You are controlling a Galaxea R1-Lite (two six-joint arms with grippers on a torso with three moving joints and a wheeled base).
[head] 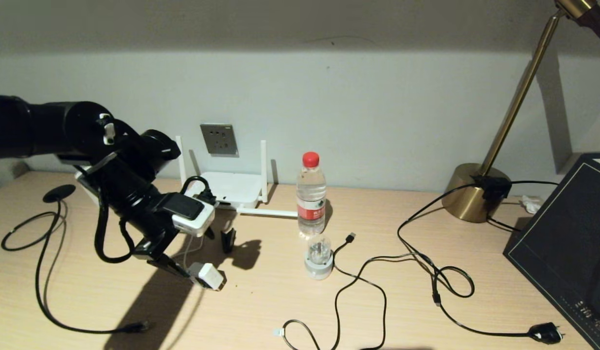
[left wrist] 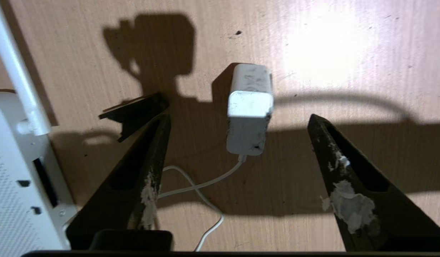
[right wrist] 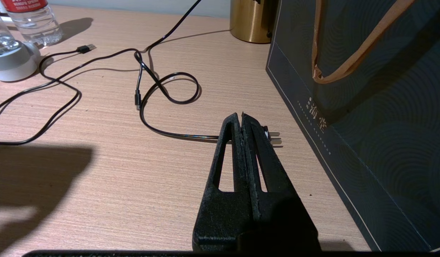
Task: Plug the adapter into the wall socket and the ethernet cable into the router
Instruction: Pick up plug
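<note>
The white adapter [head: 208, 276] [left wrist: 249, 110] lies on the desk, its thin white cord trailing back under my left gripper [head: 206, 261] [left wrist: 238, 117]. That gripper is open and points down at the adapter, which lies just past the fingertips and touches neither finger. The router [head: 232, 189] [left wrist: 13, 171] stands behind it against the wall, below the grey wall socket [head: 219, 139]. The black ethernet cable [head: 40, 291] loops over the desk's left side, from a round disc to a connector near the front edge. My right gripper [right wrist: 241, 116] is shut and empty, low over the desk's right side.
A water bottle [head: 311, 194] and a small white stand with a clear dome [head: 319, 257] sit right of the router. A thin black USB cable [head: 358, 277], the lamp's cord and plug [head: 545, 333], the brass lamp base [head: 475, 194] and a dark bag [head: 567, 243] fill the right.
</note>
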